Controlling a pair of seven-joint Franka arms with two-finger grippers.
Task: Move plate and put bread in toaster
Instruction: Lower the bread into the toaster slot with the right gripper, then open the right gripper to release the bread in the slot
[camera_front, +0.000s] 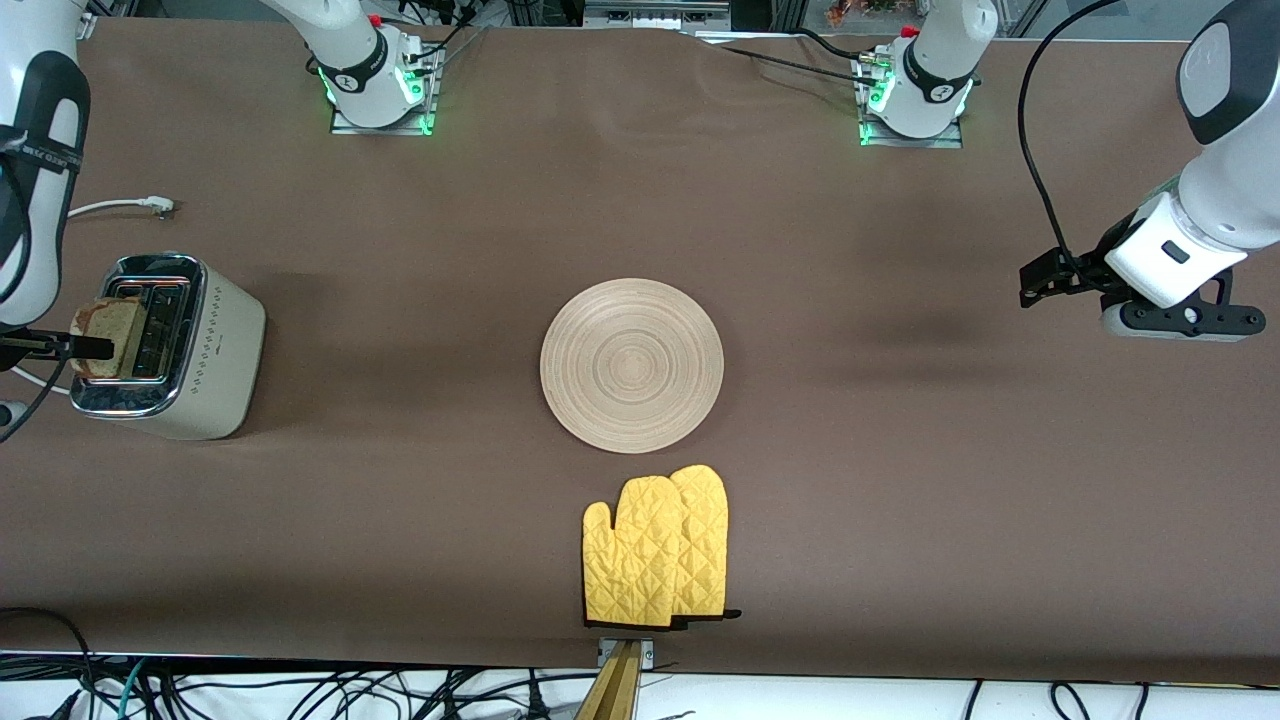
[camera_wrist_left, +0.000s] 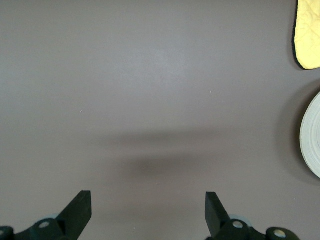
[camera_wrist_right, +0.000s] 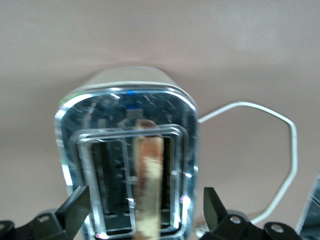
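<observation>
The bread (camera_front: 105, 338) stands on edge in the toaster (camera_front: 205, 350), at mid-height of the front view toward the right arm's end of the table (camera_front: 900, 500). It sits in one of the two dark slots, seemingly the one farther from the plate (camera_front: 631, 365), and its upper part sticks up above the chrome top. Its broad faces run along the slot, so its long axis lies the same way as the toaster's, from the robots' side toward the front camera; in the right wrist view only its thin crust edge (camera_wrist_right: 148, 175) shows. The right gripper (camera_wrist_right: 145, 197) hangs over the toaster with its fingers spread wide, one on each side of the slice and neither touching it. The plate lies flat in the middle of the frame, well apart from the toaster. A pair of yellow mitts (camera_front: 657, 548) lies near it, lower in the frame, nearer the camera. A white cable (camera_front: 120, 207) lies above the toaster in the frame. The left gripper (camera_wrist_left: 148, 200) waits, open and holding nothing, over bare table at the left arm's end.
</observation>
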